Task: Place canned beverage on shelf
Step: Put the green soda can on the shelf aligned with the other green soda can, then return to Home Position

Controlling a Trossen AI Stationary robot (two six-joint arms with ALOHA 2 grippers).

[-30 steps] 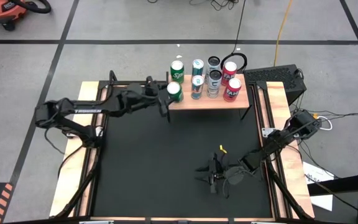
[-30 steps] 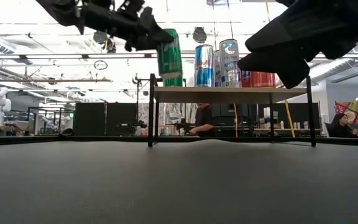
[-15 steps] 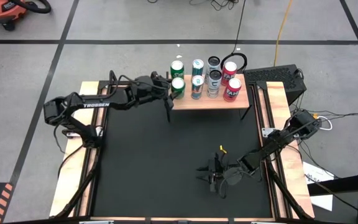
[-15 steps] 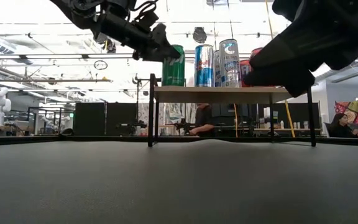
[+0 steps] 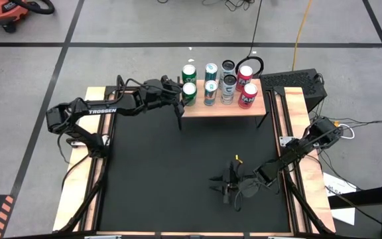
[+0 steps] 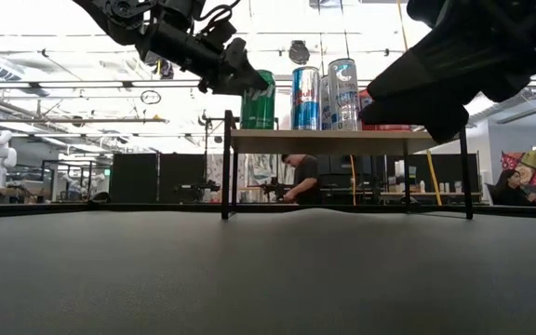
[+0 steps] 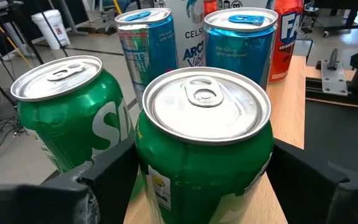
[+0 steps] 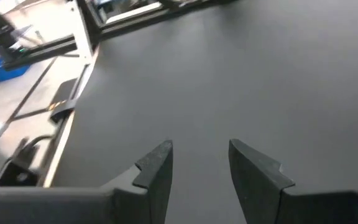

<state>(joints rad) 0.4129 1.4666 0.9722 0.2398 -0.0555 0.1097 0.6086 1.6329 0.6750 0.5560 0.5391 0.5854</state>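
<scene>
A green can [image 7: 204,143] stands upright on the light-wood shelf [image 5: 234,106] at its near left corner, base on the plank. My left gripper [image 5: 183,93] reaches in from the table's left, with one finger on each side of this can. In the low view the can [image 6: 259,98] is first in the row on the shelf [image 6: 342,140]. My right gripper [image 8: 197,155] hangs open over the black table near its front right [image 5: 229,189], nothing between its fingers. My left gripper has the green can's side wall [image 7: 146,168] between its two fingers [image 7: 110,171], one on each side, below the rim. The fingers come nearly level from the table's left, slanting a little down. The can stands upright with its base on the shelf.
Several other cans crowd the shelf: a second green one [image 5: 189,72] just behind, blue ones [image 5: 211,70], dark ones [image 5: 229,83] and red ones [image 5: 249,95]. A black box [image 5: 297,83] sits past the shelf's right end. A person [image 6: 301,177] is in the room beyond.
My left gripper has carried the green can toward the table's far edge and slightly right, onto the shelf's near left corner. The can was tilted and clear of the plank; now it is upright with its base on the shelf.
</scene>
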